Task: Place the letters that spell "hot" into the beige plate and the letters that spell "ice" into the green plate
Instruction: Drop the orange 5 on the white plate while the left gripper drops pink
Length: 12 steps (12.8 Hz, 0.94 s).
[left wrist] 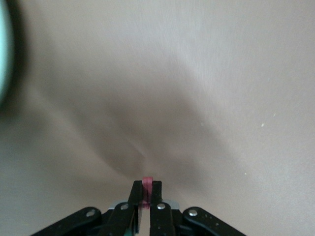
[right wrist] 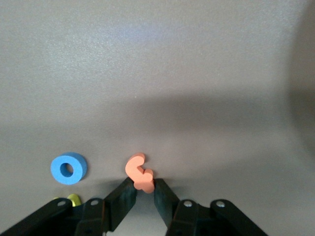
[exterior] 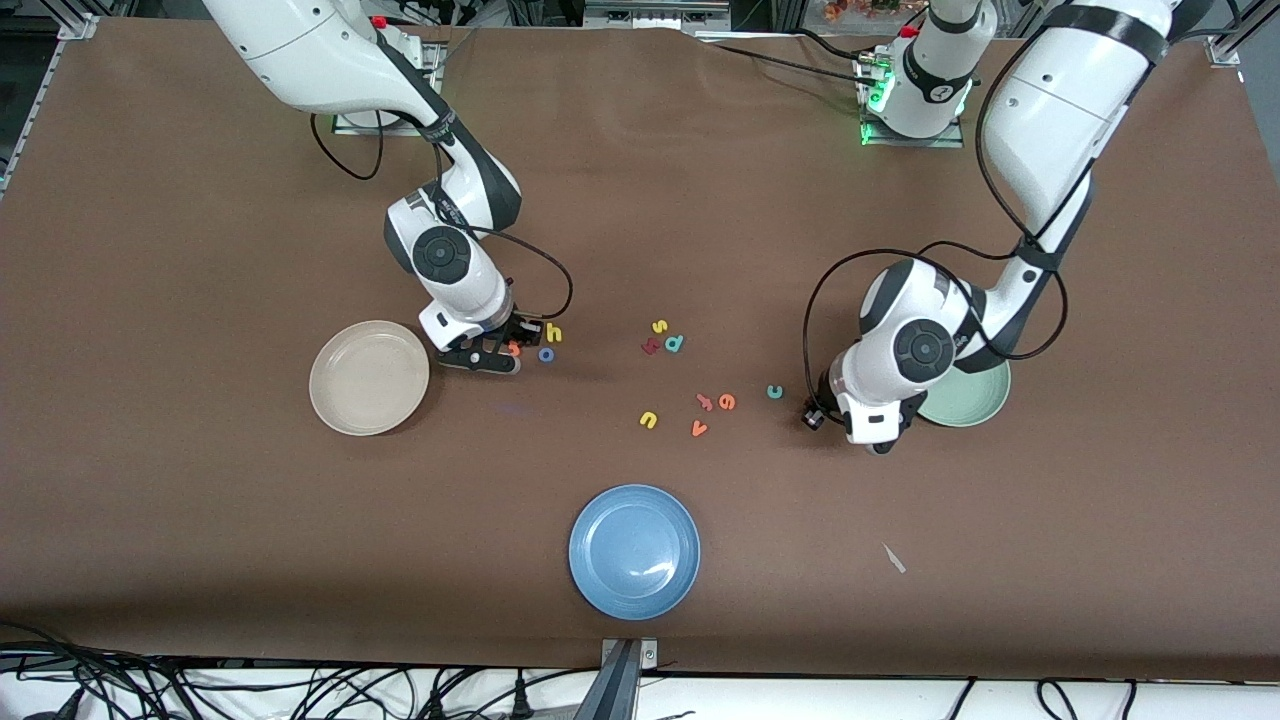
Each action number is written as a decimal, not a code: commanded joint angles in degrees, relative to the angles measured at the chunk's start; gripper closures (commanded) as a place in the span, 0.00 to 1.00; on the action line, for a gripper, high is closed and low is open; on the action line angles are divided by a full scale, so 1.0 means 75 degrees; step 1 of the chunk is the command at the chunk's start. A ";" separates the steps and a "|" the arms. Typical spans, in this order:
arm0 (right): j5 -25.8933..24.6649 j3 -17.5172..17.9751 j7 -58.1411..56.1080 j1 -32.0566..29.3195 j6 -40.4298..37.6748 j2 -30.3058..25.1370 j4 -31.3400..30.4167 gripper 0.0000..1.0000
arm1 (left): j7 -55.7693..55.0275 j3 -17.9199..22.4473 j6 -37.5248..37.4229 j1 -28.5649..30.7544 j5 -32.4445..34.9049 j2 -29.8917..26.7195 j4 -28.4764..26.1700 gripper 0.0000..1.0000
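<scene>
Orange t [right wrist: 139, 173] between the open fingers of the right tool [exterior: 500, 350], low over the desk [exterior: 200, 550] beside the beige plate [exterior: 369, 377], ready for pickup.
Dark red i [left wrist: 147, 189] clamped in the left tool [left wrist: 146, 196] beside the green plate [exterior: 975, 400]; blue o [exterior: 546, 354] and yellow h [exterior: 553, 333] waiting on the desk.

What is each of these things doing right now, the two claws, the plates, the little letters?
Right gripper: part open around the orange t, beside the beige plate.
Left gripper: shut on the dark red i.
Beige plate: empty.
Green plate: partly hidden by the left arm.
Blue plate: empty.
Blue o: flat on the table.
</scene>
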 commanded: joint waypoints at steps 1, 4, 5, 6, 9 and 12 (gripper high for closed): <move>-0.0229 -0.0038 -0.0028 -0.0155 0.0177 0.0040 -0.0099 0.65 | 0.1341 -0.0125 -0.1364 0.0511 -0.0140 -0.0846 -0.0061 1.00; -0.0229 -0.0132 -0.0193 -0.0167 0.0189 0.0040 -0.0099 0.58 | 0.3403 -0.0102 -0.2608 0.1190 -0.0271 -0.1234 -0.0061 1.00; -0.0229 -0.0132 -0.0193 -0.0167 0.0189 0.0040 -0.0099 0.58 | 0.4036 -0.0090 -0.2867 0.1389 -0.0248 -0.1258 -0.0073 1.00; -0.0241 -0.0132 -0.0205 -0.0167 0.0201 0.0040 -0.0099 0.58 | 0.4599 -0.0090 -0.3009 0.1589 -0.0213 -0.1247 -0.0142 1.00; -0.0346 -0.0179 -0.0264 -0.0214 0.0423 0.0145 -0.0099 0.62 | 0.5750 -0.0067 -0.3127 0.2105 -0.0142 -0.1165 -0.0470 1.00; -0.0346 -0.0179 -0.0369 -0.0214 0.0423 0.0145 -0.0099 0.81 | 0.6022 -0.0032 -0.3116 0.2258 -0.0130 -0.0919 -0.0506 1.00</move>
